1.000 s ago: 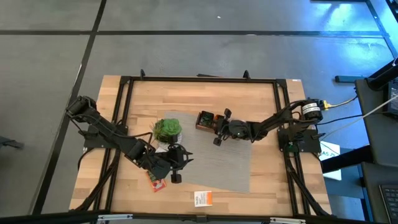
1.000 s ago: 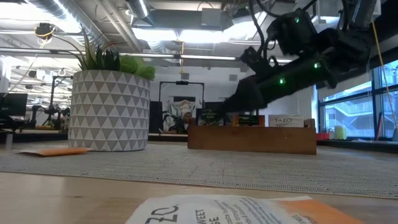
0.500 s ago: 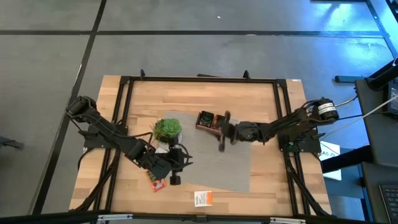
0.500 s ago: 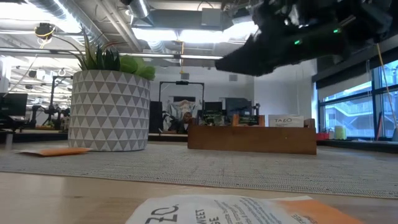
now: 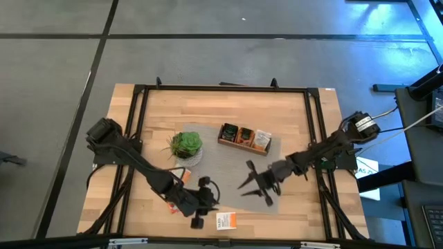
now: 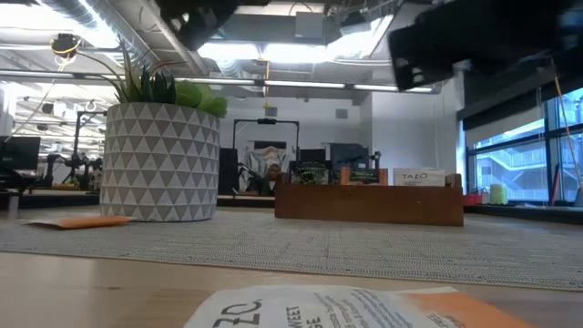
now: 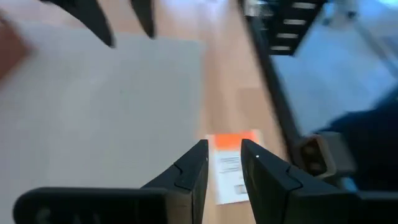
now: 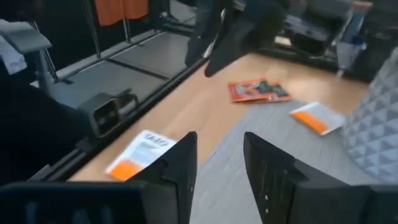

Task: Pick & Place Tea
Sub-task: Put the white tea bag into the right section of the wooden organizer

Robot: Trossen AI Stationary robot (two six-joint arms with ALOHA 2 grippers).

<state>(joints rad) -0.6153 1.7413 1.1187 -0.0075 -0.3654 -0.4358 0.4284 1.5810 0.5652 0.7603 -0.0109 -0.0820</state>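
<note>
Clearly the white-and-orange tea sachet (image 5: 226, 220) is the nearest piece, lying flat on bare wood at the table's (image 5: 291, 111) front edge, its long side along that edge, just off the grey mat's (image 5: 228, 176) front border. Hovering right beside it with open room around, the left gripper (image 5: 201, 211) is empty and parted a little, fingers (image 7: 189, 177) well above it. Farther off over the mat's front right corner, the right gripper (image 5: 255, 185) is partly open and empty, and two more sachets (image 8: 283, 99) lie by the plant pot (image 5: 185, 146).

right gripper (image 5: 250, 185) off box (image 5: 243, 137), left gripper (image 5: 199, 214) nearer sachet (image 5: 225, 220)
</note>
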